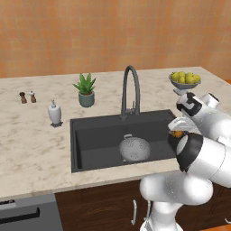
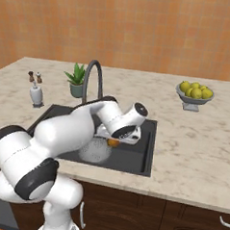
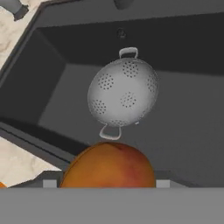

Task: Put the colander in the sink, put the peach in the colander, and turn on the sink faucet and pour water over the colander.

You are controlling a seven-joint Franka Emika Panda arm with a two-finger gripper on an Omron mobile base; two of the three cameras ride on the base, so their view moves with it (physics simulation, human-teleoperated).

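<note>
Broadly, a pale speckled stone counter [image 1: 31, 135] with a matte, mottled surface carries the large rectangular dark charcoal sink [image 1: 94, 140], whose smooth flat walls drop to a dull floor. Behind the basin rises the tall dark grey gooseneck sink faucet [image 1: 131, 88], a slim tube bent in a high arch. On the sink floor sits the round silver-grey metal colander [image 1: 134, 149], a domed bowl dotted with clusters of small holes and fitted with two little loop handles on its rim; in the hand view it appears open side up, well apart from the gripper. The white arm's two-finger gripper [image 2: 114, 142] hangs over the right part of the basin, above and beside the colander, its jaws spread around the small round orange peach [image 3: 108, 165] and pinching it between them. The peach has a smooth skin with a reddish blush on one side and shows close at the bottom of the hand view, between the finger tips and clear of the colander.
</note>
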